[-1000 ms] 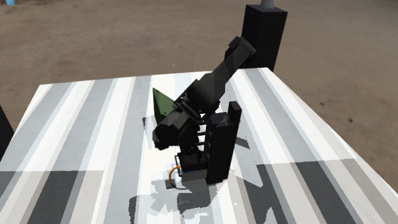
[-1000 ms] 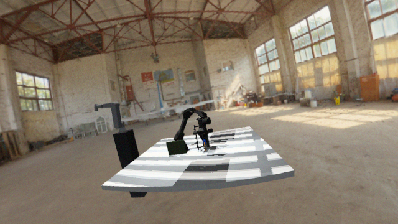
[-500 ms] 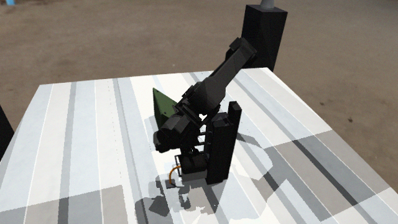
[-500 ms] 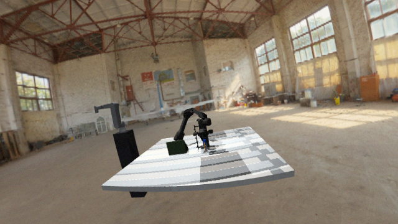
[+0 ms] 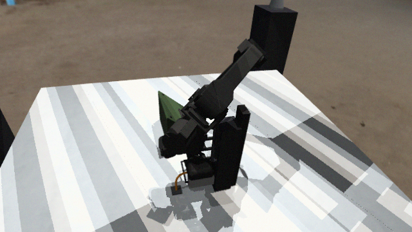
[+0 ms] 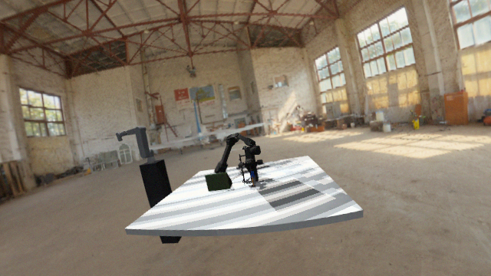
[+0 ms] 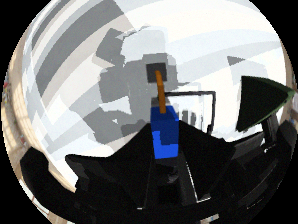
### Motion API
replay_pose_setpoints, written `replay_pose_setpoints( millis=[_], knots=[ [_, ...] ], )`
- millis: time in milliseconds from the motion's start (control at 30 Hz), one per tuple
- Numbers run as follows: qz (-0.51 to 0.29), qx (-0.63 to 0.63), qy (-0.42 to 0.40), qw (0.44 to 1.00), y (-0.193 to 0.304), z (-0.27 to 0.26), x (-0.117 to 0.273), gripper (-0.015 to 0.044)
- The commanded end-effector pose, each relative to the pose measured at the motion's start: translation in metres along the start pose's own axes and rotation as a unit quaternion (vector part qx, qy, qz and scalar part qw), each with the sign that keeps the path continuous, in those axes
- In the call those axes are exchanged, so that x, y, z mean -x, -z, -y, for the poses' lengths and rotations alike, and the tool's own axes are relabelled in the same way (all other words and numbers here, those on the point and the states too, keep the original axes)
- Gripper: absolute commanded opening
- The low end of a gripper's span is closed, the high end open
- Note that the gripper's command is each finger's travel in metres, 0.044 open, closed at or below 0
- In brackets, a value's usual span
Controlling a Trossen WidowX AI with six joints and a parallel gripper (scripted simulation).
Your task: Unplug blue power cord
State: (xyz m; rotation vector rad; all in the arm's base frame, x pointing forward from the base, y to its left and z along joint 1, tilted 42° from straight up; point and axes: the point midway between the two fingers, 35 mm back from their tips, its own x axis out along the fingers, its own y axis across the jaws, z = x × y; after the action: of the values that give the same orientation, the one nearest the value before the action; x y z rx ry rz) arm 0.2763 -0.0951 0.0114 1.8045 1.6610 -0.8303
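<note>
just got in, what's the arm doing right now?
The arm is bent low over the table, beside the upright black power strip. Its gripper is shut on the blue plug, with the orange cord running from the plug to a small dark end block on the table. Whether the plug is out of the strip cannot be told. A green block sits behind the arm. Letting go is not yet done.

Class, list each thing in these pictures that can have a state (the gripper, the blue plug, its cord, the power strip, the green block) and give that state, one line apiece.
gripper: shut on the blue plug.
blue plug: held between the fingers; whether it is out of the strip cannot be told.
orange cord: curving down to a small dark end piece on the table.
power strip: standing upright.
green block: resting on the table, untouched.
</note>
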Motion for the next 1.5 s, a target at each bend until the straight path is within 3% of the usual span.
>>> replay_pose_setpoints(
  millis=[0, 1100, 1467],
  knots=[
    [0.000, 0.000, -0.001, 1.000, -0.004, -0.001, 0.001, 0.0000],
    [0.001, -0.001, 0.000, 1.000, -0.057, 0.001, 0.006, 0.0000],
    [0.000, -0.001, 0.000, 1.000, -0.049, 0.001, 0.005, 0.0289]
  ],
)
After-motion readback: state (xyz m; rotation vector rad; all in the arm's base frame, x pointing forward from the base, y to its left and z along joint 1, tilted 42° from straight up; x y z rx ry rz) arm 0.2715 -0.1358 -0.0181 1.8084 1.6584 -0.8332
